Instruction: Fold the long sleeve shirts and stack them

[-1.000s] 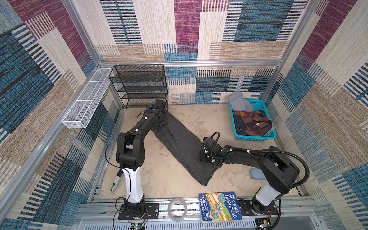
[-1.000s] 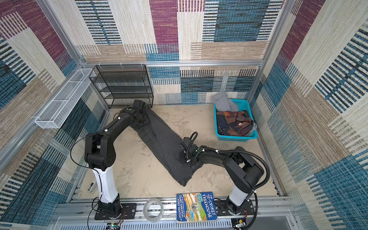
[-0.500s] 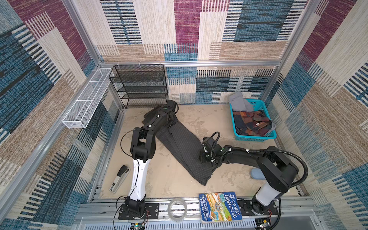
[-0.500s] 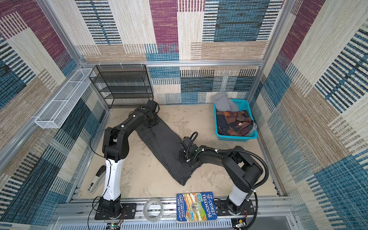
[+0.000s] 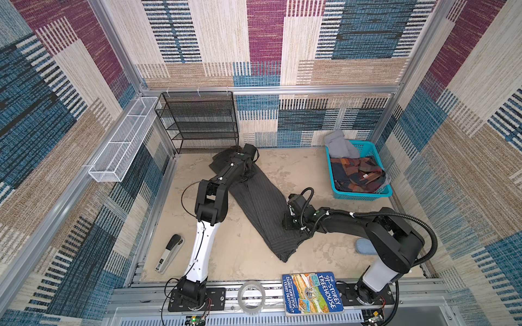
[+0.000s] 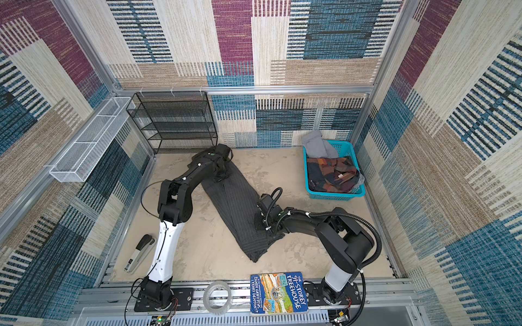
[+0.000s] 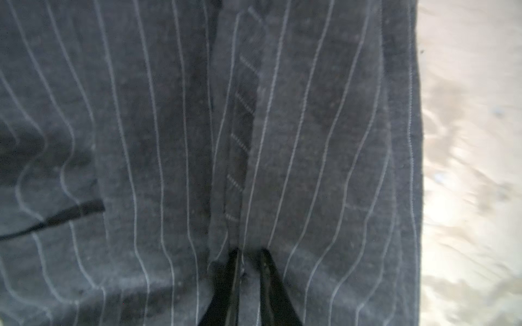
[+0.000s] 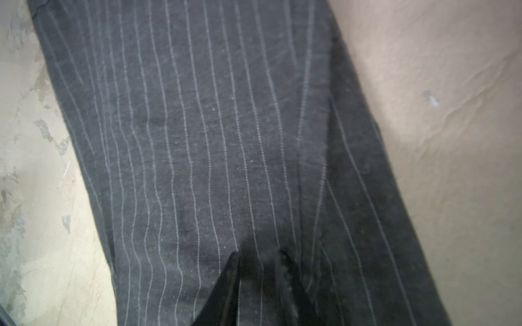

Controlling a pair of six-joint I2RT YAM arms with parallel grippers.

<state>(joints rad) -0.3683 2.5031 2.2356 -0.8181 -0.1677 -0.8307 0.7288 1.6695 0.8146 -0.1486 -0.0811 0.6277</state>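
Top views: left gripper (image 5: 248,153) now farther right on trousers (image 5: 262,203).

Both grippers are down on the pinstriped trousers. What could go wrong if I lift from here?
1. The left gripper and right gripper each pinch only a small pleat of the pinstriped trousers, which lie in layers; a lift might raise just the top layer and undo the fold.
2. The left gripper works close beside the black wire rack; swinging back could hit it.
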